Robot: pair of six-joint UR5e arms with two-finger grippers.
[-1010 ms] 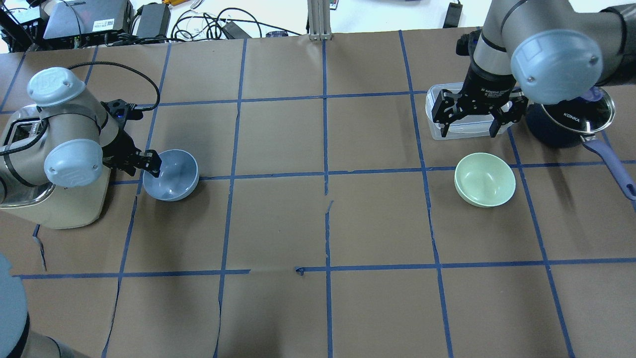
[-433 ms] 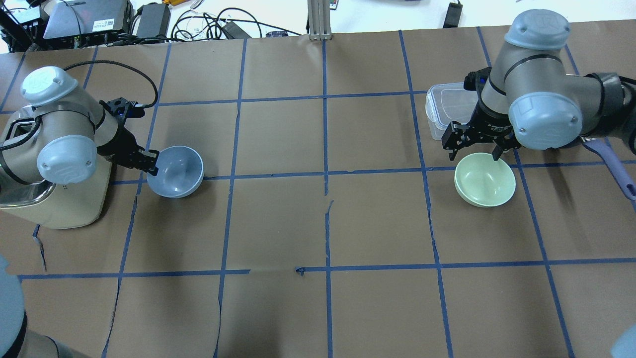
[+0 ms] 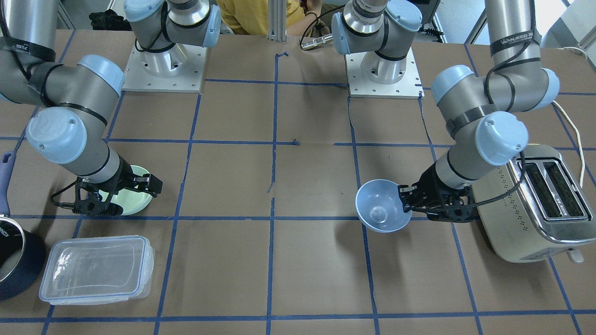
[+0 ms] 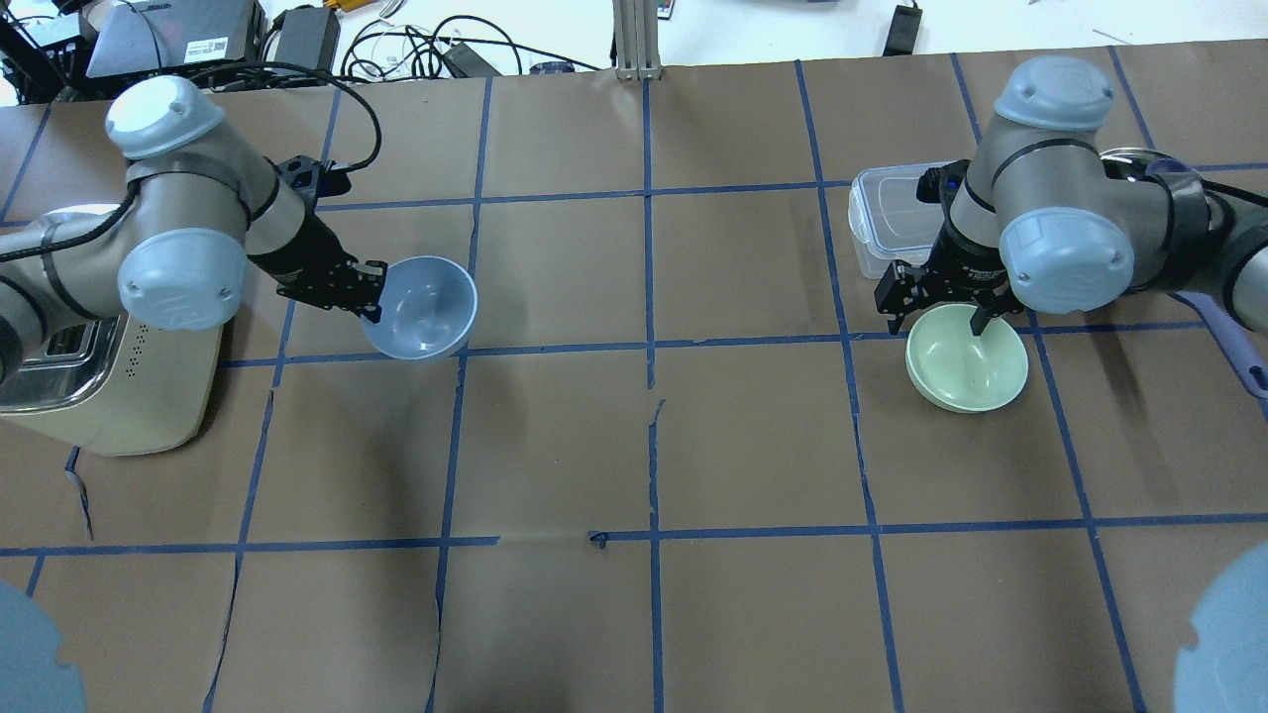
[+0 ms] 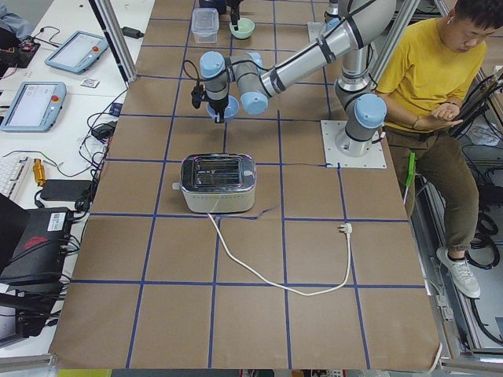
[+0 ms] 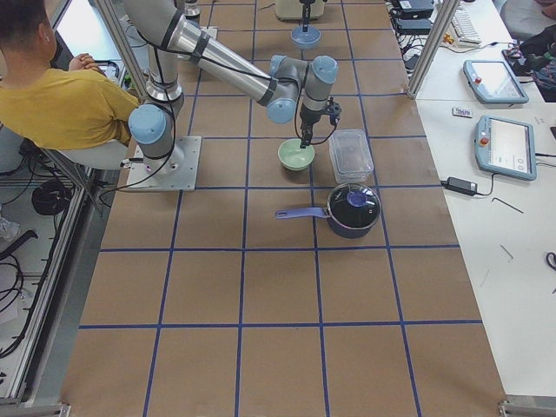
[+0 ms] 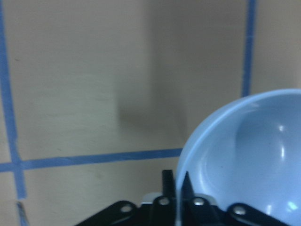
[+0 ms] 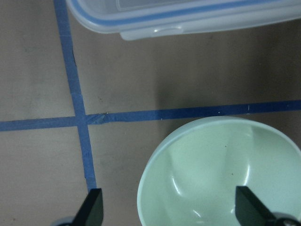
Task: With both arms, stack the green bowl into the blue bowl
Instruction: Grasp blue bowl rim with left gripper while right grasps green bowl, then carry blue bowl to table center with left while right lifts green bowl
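Note:
The blue bowl hangs tilted above the table, held by its rim in my shut left gripper; it also shows in the front view and the left wrist view, where the fingers pinch the rim. The green bowl rests on the table at the right, also in the front view. My right gripper is open and low over its far rim. In the right wrist view the gripper has one finger above the inside of the green bowl and one beyond its rim.
A toaster stands at the left edge, behind the left arm. A clear plastic container lies just beyond the green bowl. A dark pot with a purple handle is at the far right.
The left arm has lifted the blue bowl and carried it right, away from the toaster. The right gripper has come down from over the clear container to just above the green bowl's rim.

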